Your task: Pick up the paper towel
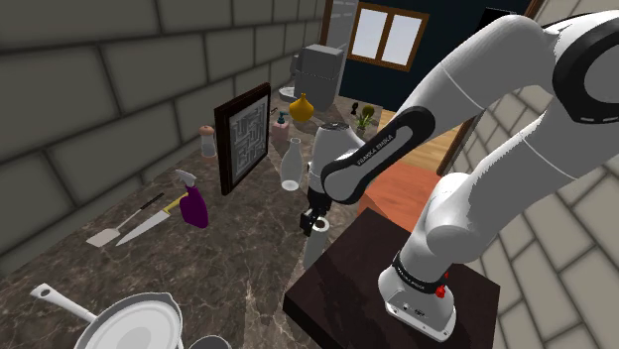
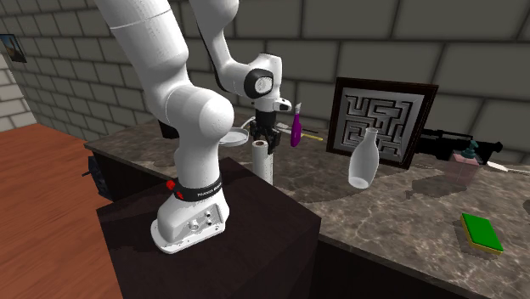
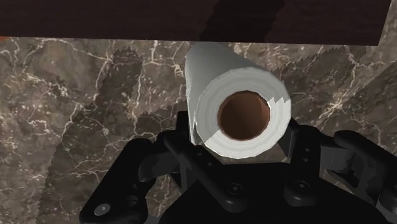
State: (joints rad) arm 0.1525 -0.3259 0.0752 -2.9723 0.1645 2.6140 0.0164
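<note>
The paper towel [image 3: 242, 114] is a white roll with a brown core, standing upright on the dark marble counter [image 3: 83, 95] right beside the stand. In the second exterior view the paper towel [image 2: 262, 163] rises at the stand's far edge, its base on the counter. My black gripper [image 2: 264, 138] comes down over its top end, one finger on each side. Through the wrist camera the gripper [image 3: 240, 137] hugs the roll's sides, shut on it. From the shoulder camera the gripper [image 1: 315, 218] covers little of the paper towel [image 1: 320, 225].
The dark stand [image 1: 337, 288] borders the roll. On the counter are a purple spray bottle [image 1: 194, 205], a knife [image 1: 149, 223], a glass bottle [image 1: 291, 165], a framed maze [image 1: 244, 136] against the wall, a pan [image 1: 134, 322], and a green sponge [image 2: 481, 231].
</note>
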